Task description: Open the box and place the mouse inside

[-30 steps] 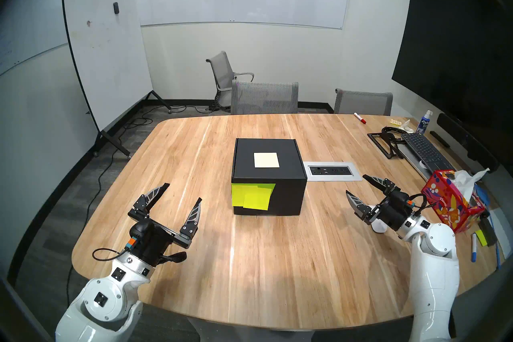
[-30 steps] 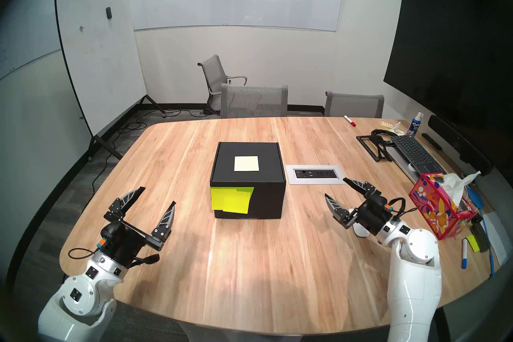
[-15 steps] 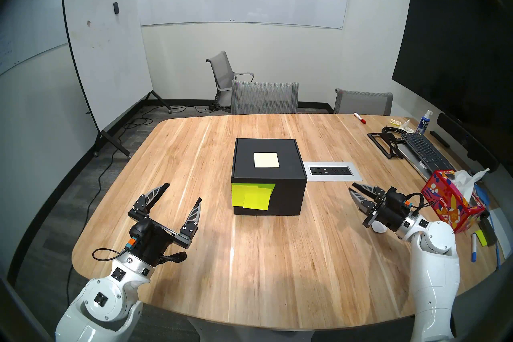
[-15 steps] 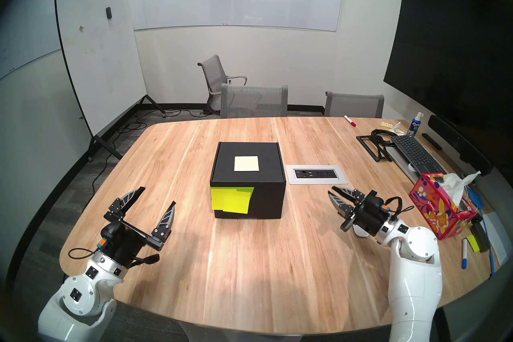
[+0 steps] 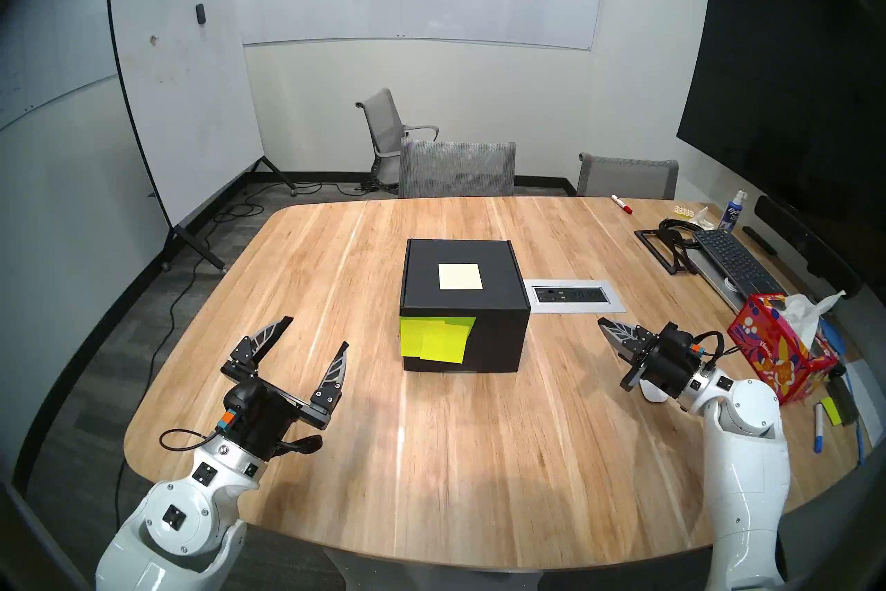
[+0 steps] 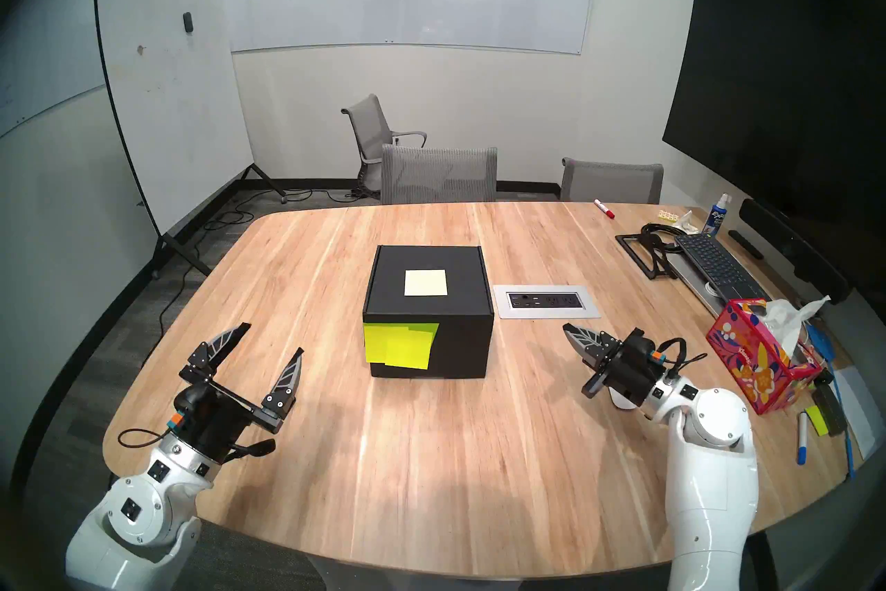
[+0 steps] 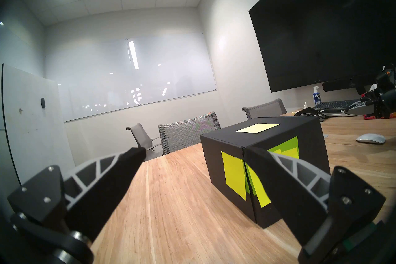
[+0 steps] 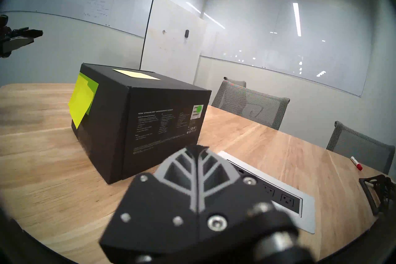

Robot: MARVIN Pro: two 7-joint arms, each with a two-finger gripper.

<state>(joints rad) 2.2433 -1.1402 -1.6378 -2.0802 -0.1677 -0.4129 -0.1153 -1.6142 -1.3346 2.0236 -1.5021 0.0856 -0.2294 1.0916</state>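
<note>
Box [image 5: 462, 302] sits mid-table [image 5: 431, 455], lid flap still down, pale note on top, yellow notes on the near face toward its left corner. It is roughly square in plan, so there is no real long axis to align to. What matters is the lid's free edge, and I read that as the near top edge, since the hinge notches appear to be at the far corners.

Right gripper [image 5: 605, 326] is off the box's right side, near it but clear of it, at about lid height, pointing left and slightly far, away from the right wall. Fingers are pressed together with nothing between them. The right wrist view shows them meeting on one line with the printed side of the box dead ahead.

Left gripper [image 5: 316, 333] hangs near-left of the box, well apart from it, fingers spread wide and empty, aimed past the box's left near corner.

The right one is nearer, so I'd expect it to work the lid as a closed wedge.

Mouse [image 7: 370, 138] lies on the table right of the box, under the right wrist. In the head views only a white sliver [image 5: 654, 393] shows below that gripper.

Versus a second ago, the right fingers have gone from fully spread to closed. The arm has barely shifted. Left arm, box and mouse are unchanged.
</note>
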